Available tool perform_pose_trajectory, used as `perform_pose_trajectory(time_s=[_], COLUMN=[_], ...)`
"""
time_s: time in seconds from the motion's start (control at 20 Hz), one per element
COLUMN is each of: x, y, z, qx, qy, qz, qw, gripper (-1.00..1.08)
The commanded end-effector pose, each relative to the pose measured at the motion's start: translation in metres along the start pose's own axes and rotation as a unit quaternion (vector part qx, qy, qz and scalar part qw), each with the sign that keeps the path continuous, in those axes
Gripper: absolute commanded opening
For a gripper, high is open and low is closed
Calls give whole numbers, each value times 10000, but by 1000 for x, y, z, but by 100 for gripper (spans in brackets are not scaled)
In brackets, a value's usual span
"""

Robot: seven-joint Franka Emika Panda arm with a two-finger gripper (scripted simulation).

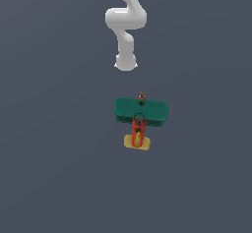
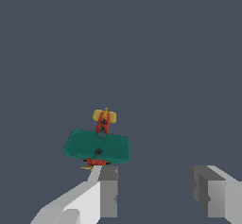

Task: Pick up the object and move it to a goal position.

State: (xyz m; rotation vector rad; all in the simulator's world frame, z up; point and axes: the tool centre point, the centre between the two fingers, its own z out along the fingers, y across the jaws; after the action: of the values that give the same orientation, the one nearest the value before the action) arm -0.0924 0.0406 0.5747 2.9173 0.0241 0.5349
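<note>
barely begun: toy biplane (image 1: pixel 141 115) lying untouched on the desk (image 1: pixel 54 168), claw (image 2: pixel 153 192) spread wide and empty, near its nose. approach, grasp, carry to goal all left.

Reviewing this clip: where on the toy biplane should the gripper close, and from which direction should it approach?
Probably from above, closing on the narrow red-orange body between wings and tail. The toy biplane lies flat, and its broad teal wings look too wide for the fingers, while the slim fuselage behind them is exposed. The gripper is open, with the plane beyond its fingertips rather than between them. Finger reach cannot be confirmed.
</note>
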Motion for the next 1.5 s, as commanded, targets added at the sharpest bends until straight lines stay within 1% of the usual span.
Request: perform_pose_trajectory(time_s=[0.0,0.4,0.75,1.1,1.45], x=[1,-1,-5,-10,-14], y=[-4,-24,-49,-81,-118], z=[-19,-72,-108,-133,-143], qx=[-126,-573,-1014,-1489,-1988], qy=[117,436,647,787,848], qz=[-14,-83,-164,-266,-385], qw=[9999,9974,9926,9854,9756], gripper=[28,28,28,28,28])
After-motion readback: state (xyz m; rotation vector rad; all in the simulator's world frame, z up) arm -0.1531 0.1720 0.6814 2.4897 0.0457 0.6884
